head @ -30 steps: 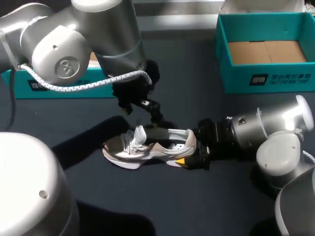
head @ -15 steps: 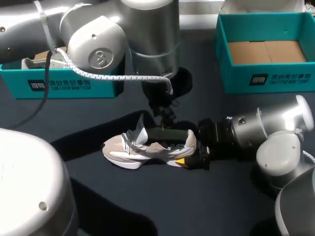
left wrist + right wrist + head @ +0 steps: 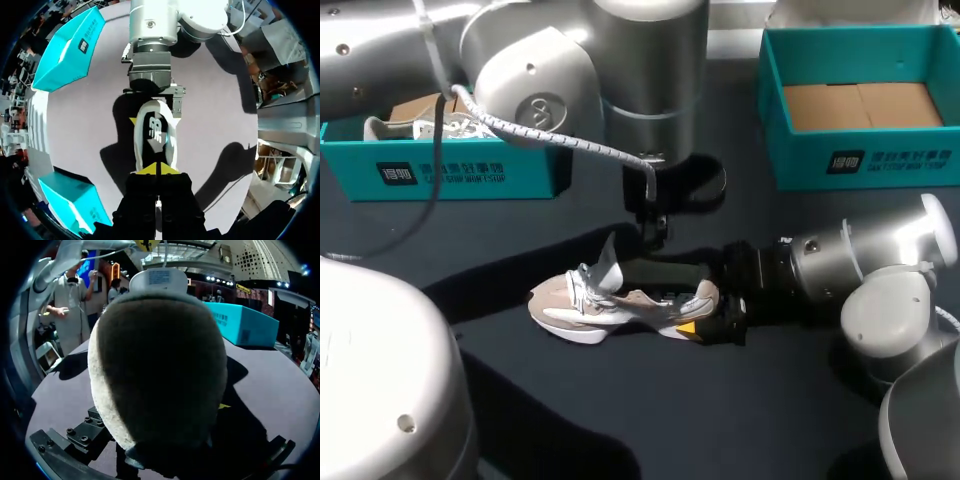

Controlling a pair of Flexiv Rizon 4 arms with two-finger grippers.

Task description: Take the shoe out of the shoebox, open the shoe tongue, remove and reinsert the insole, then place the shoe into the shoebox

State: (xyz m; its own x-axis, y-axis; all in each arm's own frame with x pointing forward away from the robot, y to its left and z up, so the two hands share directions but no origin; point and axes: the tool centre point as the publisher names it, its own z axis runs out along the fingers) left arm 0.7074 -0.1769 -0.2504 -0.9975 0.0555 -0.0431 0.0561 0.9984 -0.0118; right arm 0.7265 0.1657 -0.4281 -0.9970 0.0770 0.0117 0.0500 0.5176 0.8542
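A grey and white cloth shoe (image 3: 610,300) is seen lying on its sole in the middle of the frame, on the dark counter (image 3: 620,420). Its heel is held tight from both sides by the right gripper (image 3: 703,306), which comes in from the right of the frame. The left gripper (image 3: 655,235) is pointed straight down over the shoe's opening, with its yellow tips pressed together. Nothing is pinched between them. A flat dark insole (image 3: 156,132) is seen in the shoe, just under those tips. The white tongue (image 3: 607,258) is stood up.

It looks as if the insole is yet to be taken out. Next, the insole likely needs to be gripped and pulled out, while the heel is held steady. After that, the insole must be put back, and the shoe must be lifted into the open teal cardboard shoebox (image 3: 860,160) in the upper right of the frame, well apart from it.
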